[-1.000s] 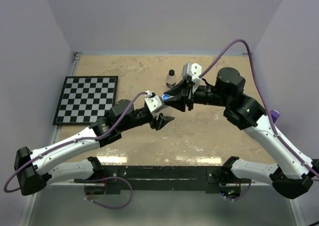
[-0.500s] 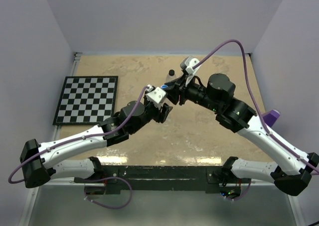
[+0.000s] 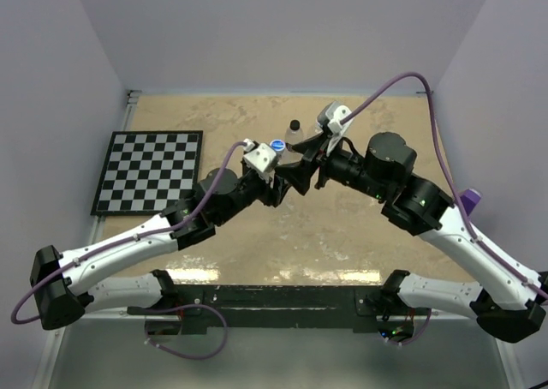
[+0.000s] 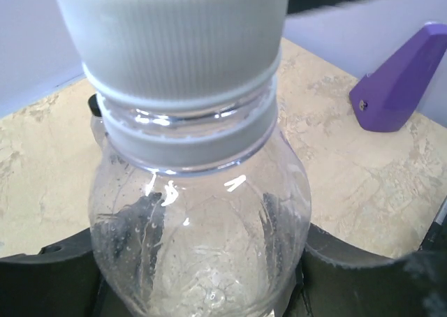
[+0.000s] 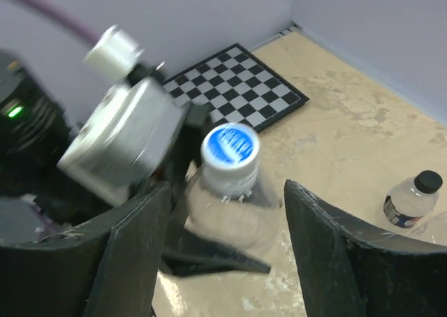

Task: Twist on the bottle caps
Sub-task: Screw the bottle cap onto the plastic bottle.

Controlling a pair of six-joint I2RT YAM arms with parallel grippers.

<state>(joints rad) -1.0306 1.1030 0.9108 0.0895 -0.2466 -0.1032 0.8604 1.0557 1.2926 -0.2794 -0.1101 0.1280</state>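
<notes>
Top cam: bright, even, diffuse overhead light, hardly any shadow on the tan tabletop (image 3: 342, 243). Sharp throughout; side walls (image 3: 51, 106) lean in toward the edges, wide-angle look. Left wrist cam: clear bottle (image 4: 199, 212) v. close, fills the frame. Its ribbed cap (image 4: 174, 38) is near blown-out white, w/ small specular glints on the plastic shoulder. Purple block (image 4: 394, 79) in bkgd a bit soft, bottom corners dark. Right wrist cam: motion blur, grey camera housing (image 5: 119, 142) and the bottle body smeared, cap top still legible. Black fingers (image 5: 133, 254) in fgd underexposed, no detail. Checkerboard (image 5: 234, 86) fairly crisp, small black-capped bottle (image 5: 408, 200) soft.
</notes>
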